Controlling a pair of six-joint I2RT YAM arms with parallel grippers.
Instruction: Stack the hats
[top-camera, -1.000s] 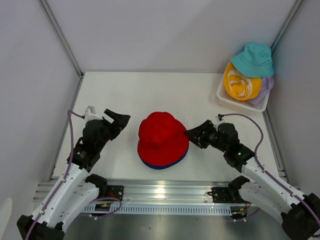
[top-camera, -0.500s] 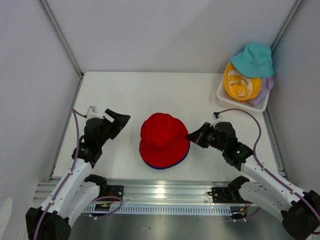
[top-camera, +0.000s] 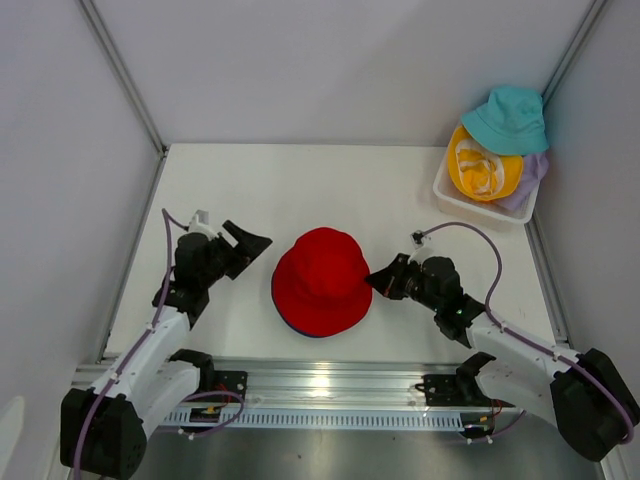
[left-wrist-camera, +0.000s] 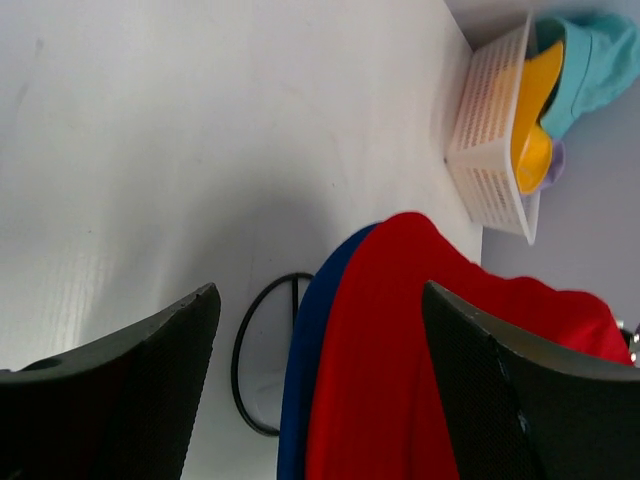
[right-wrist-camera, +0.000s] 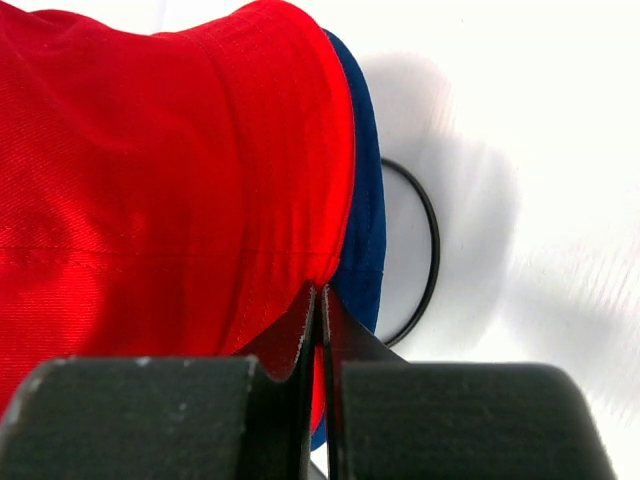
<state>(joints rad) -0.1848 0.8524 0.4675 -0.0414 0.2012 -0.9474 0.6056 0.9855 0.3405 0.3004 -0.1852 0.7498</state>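
Note:
A red hat lies crown up at the table's centre, its navy underside showing at the rim. My right gripper is shut on the red hat's right brim; the right wrist view shows its jaws pinching red fabric above the navy underside. My left gripper is open and empty just left of the red hat. The teal hat, yellow hat and lavender hat sit in the basket. I cannot make out a separate orange hat.
The white lattice basket stands at the far right corner against the wall. A thin black wire frame pokes out under the red hat on both sides, and shows in the left wrist view. Grey walls enclose the table.
My right gripper has come down and shut on the red brim. My left gripper has edged right toward the red hat, still open.

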